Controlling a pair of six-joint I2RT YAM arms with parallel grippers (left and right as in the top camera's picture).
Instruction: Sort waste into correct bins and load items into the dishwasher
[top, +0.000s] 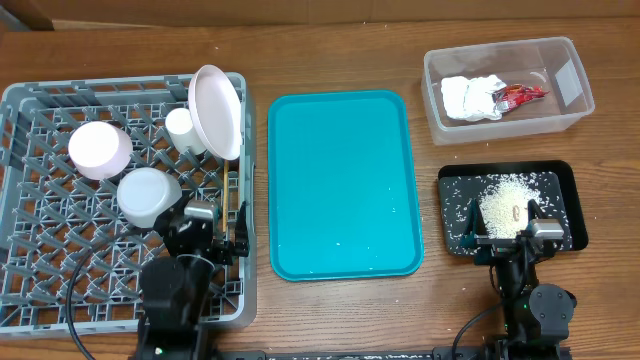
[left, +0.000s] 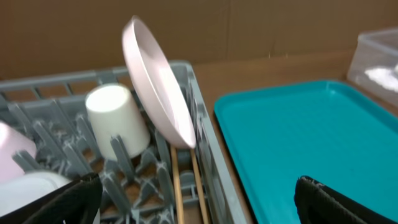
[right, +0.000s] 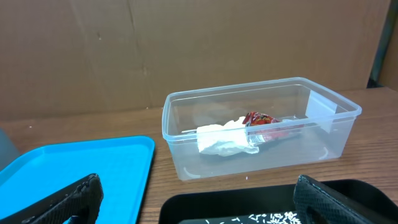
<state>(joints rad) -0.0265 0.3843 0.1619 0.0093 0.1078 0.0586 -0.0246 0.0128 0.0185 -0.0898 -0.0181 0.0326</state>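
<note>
Standing wide apart, my jaws hold nothing. My left gripper (top: 205, 232) hovers over the rack (top: 40, 270), my right gripper (top: 508, 230) over the black tray (top: 560, 180). The plate (top: 217, 110), cup (top: 182, 128), bowls and chopsticks (left: 177, 186) are racked. The napkin (top: 465, 97) and wrapper (top: 515, 95) lie in the tub (top: 575, 80), the rice (top: 505, 200) on the black tray. Sorting looks done. Next, I judge, comes pulling clear or clearing stray specks off the teal tray (top: 340, 180).

- Overhead view: bright, even light with only soft, faint shadows.
- Left wrist view: blurred and soft throughout.
- Right wrist view: sharp, with faint glare on the clear tub (right: 336, 134).
</note>
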